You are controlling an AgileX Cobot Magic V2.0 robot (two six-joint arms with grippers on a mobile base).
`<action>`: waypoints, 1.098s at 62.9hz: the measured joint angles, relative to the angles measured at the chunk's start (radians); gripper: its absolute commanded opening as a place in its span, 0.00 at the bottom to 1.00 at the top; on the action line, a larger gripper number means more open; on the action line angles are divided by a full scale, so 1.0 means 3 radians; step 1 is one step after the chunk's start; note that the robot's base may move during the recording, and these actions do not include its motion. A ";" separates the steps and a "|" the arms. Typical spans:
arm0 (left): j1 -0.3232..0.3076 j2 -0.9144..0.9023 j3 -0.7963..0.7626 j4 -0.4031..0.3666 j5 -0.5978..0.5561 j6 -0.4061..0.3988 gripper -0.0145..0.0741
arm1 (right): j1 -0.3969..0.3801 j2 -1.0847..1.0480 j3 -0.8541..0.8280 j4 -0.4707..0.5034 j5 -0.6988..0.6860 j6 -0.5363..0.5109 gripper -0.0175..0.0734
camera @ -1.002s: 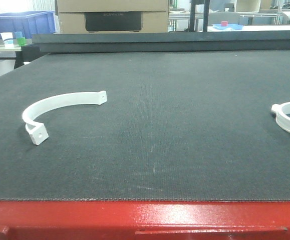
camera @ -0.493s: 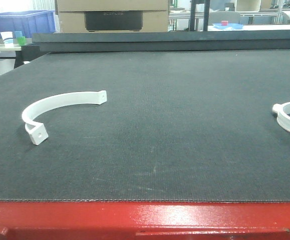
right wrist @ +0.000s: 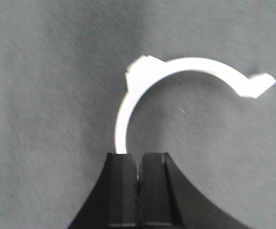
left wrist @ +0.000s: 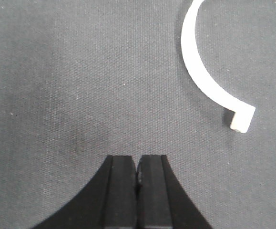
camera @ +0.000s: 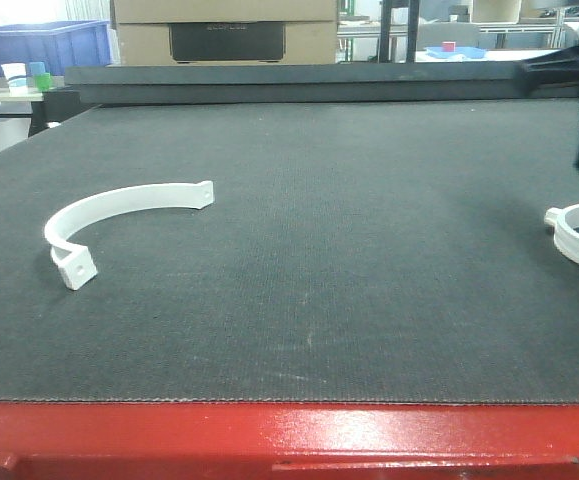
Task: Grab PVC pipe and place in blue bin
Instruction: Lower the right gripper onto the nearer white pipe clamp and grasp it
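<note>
**Front view.** You see a dark matted surface with a red near edge. Two white, curved PVC pieces lie flat on it, well apart. The left pipe sits near the left edge, its open side toward the near edge. The right pipe lies toward the right edge and is partly cut off by the frame. A dark, blurred right arm hangs over the far right part of the surface, above the right pipe. The bin stands off the surface, beyond its far left corner.

**Left wrist view.** Your left pincer has its fingers pressed together and grips nothing. It is over bare mat. The left pipe lies ahead and to one side, apart from it.

**Right wrist view.** Your right pincer is likewise closed and empty. The right pipe arcs just ahead. One end of it reaches the tip of a finger. You cannot tell whether they touch.
</note>
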State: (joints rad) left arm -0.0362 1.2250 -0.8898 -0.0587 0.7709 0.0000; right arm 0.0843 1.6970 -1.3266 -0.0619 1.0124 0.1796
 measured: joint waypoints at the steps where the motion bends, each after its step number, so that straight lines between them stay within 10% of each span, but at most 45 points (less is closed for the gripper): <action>1: 0.0000 0.0000 0.0000 0.0002 0.0007 0.0000 0.04 | 0.0000 0.0025 -0.0037 0.0006 0.0009 0.0008 0.28; 12: 0.0000 0.0000 0.0000 -0.0023 0.0016 0.0000 0.04 | 0.0000 0.0277 -0.0192 0.0021 0.0059 0.0042 0.53; 27: 0.0000 0.0000 0.0000 -0.0048 0.0021 0.0000 0.04 | 0.0000 0.0567 -0.0207 0.0041 0.0057 0.0194 0.53; 52: 0.0000 0.0006 -0.0002 -0.0099 0.0021 0.0000 0.04 | 0.0000 0.0713 -0.0207 0.0094 0.0037 0.0224 0.01; 69: -0.0022 0.0435 -0.0478 -0.0113 0.0509 0.0000 0.04 | 0.0038 0.0684 -0.0207 0.0094 0.0111 0.0192 0.01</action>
State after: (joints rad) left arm -0.0427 1.3555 -1.0333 -0.0926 0.9234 0.0000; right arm 0.0956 1.9021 -1.3885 -0.0337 1.0456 0.2373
